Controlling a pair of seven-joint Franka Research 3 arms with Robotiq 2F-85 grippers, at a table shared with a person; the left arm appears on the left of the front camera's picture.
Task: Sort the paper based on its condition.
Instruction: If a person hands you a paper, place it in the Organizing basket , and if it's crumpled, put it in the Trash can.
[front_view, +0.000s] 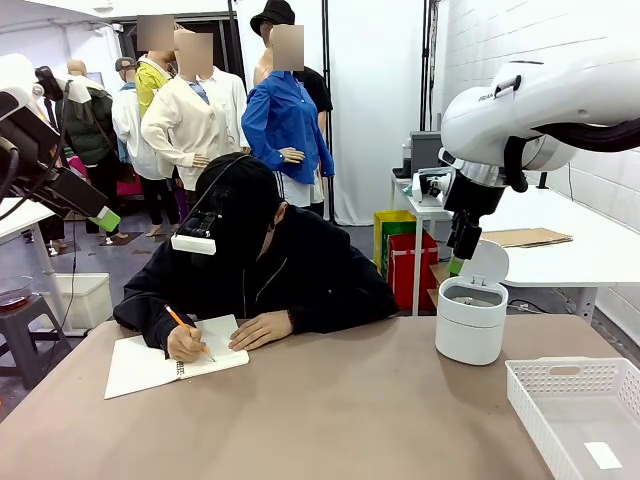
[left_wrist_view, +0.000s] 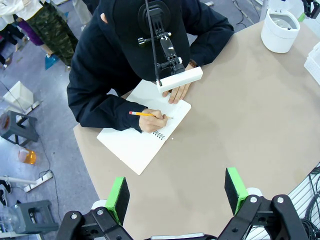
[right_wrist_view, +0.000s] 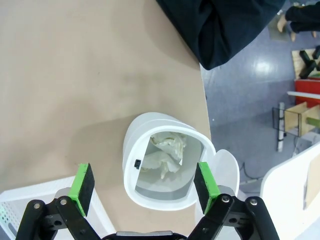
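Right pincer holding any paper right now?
No. The right pincer hangs open and empty above the bin, with the paper already inside.

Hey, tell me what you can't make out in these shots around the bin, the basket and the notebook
- Front view: inside of the white bin, hidden by its wall; the crumpled paper shows from the right wrist view.
- Front view: white basket, cut off by the frame's edge.
- Left wrist view: writing on the notebook, too small to read.

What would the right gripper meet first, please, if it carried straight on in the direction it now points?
Most likely the crumpled white paper wad inside the open white round plastic bin. The right gripper is open, centred over the bin's mouth; depth is unclear, so a finger might brush the rim.
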